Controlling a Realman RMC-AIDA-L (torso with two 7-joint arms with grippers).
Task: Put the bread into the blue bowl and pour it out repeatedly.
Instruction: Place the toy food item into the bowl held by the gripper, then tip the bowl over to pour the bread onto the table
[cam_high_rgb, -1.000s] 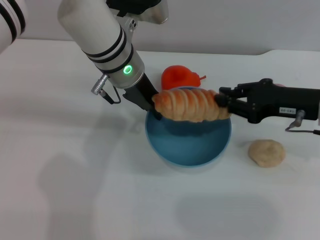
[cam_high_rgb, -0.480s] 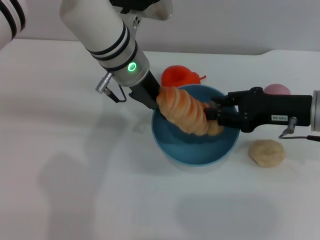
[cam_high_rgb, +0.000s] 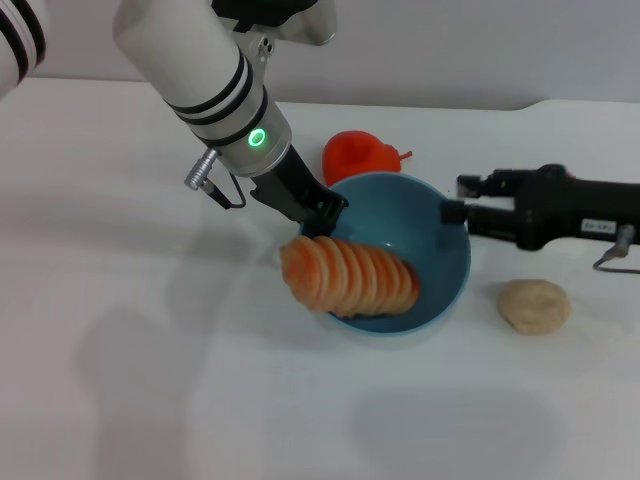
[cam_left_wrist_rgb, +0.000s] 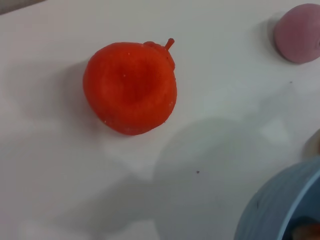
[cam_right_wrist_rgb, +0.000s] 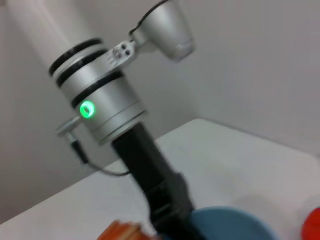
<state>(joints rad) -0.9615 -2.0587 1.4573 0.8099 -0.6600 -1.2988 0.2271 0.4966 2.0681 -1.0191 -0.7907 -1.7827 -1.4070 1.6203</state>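
The blue bowl (cam_high_rgb: 440, 260) is tilted toward its front-left side. My left gripper (cam_high_rgb: 326, 208) is shut on its far-left rim. The bread (cam_high_rgb: 350, 280), striped orange-and-cream face up, lies across the low front-left rim, its left end sticking out over the table. My right gripper (cam_high_rgb: 456, 198) is open and empty just off the bowl's right rim. The bowl's rim also shows in the left wrist view (cam_left_wrist_rgb: 272, 205) and in the right wrist view (cam_right_wrist_rgb: 230, 225), where one end of the bread (cam_right_wrist_rgb: 120, 231) shows too.
A red-orange fruit with a stem (cam_high_rgb: 360, 155) (cam_left_wrist_rgb: 129, 87) lies just behind the bowl. A small round beige lump (cam_high_rgb: 534, 304) lies to the bowl's right. A pink round piece (cam_left_wrist_rgb: 300, 32) lies farther back right. The table (cam_high_rgb: 150, 380) is white.
My right gripper let go of the bread and drew back to the right. The bread dropped into the bowl. My left gripper held the bowl nearly still, and the bread came down on its front-left rim.
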